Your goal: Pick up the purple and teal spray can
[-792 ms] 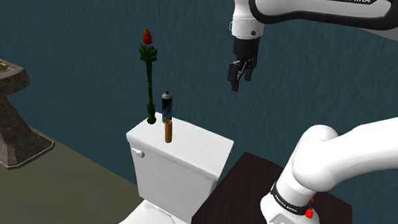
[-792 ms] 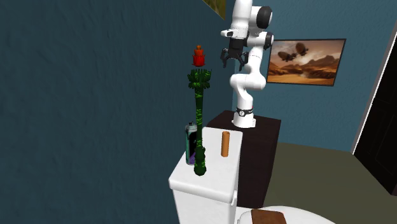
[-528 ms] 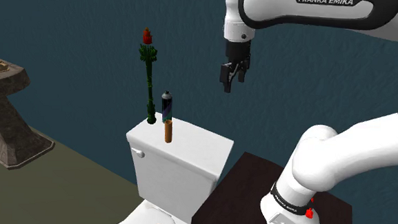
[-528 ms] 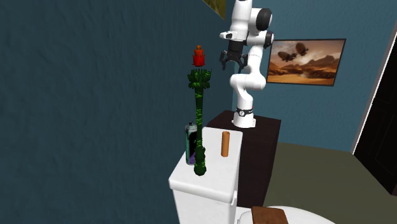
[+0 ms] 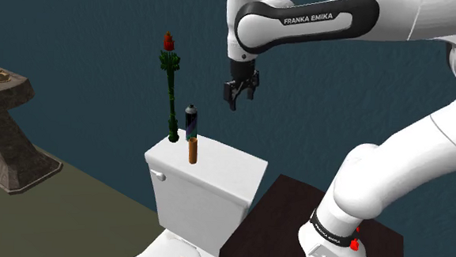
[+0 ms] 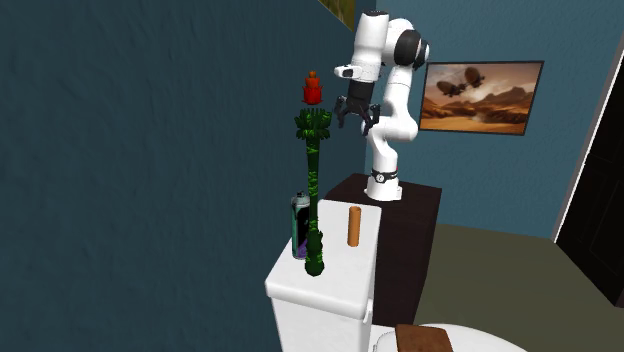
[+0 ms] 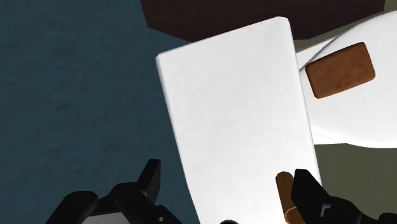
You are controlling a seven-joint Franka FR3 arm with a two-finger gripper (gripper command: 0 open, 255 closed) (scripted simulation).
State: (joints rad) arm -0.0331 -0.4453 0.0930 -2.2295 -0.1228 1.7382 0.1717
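**Task item.** The spray can (image 5: 191, 122) (image 6: 300, 226) is standing upright on the white tank lid (image 5: 221, 161) (image 6: 335, 262). It is sitting at the lid's wall-side edge, towards the end farther from the dark stand (image 5: 290, 209). It is showing a dark cap and a purple body with teal. A green stem with a red top (image 5: 171, 97) (image 6: 316, 170) is rising just beside it. A brown cylinder (image 5: 192, 151) (image 6: 352, 227) is standing near it, closer to the lid's front edge.

**Handling, as judged.** The can is looking rigid, light and smooth-sided, so it is likely to slip and to tip on its narrow base. The best hold is appearing to be across the body at mid-height, below the cap, with the fingers kept off the stem and the cylinder.

**Claw.** The gripper (image 5: 240, 96) (image 6: 357, 115) (image 7: 226, 177) is hanging in the air above the lid, higher than the can and well apart from it. In the wrist view its fingers (image 7: 151, 179) are standing wide apart. They are gripping nothing and touching nothing.
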